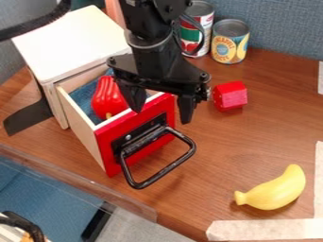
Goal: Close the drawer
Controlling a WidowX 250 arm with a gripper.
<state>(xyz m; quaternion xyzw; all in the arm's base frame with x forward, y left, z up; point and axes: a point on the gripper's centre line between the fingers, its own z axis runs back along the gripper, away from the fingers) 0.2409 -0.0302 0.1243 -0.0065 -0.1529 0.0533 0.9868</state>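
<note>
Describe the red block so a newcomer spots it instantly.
Start at the white box with its drawer open on the wood table. Look just right of the drawer in the image, nearer the camera than the two cans. The block is small and faceted, pinkish on one face, on the table itself, unlike the rounded red pepper inside the drawer.

The arm [151, 68] I run remotely is black, with a greyish collar [148, 43], round screws [112, 61], looping cable [202, 34] and tapered two-fingered gripper [160, 115].
</note>
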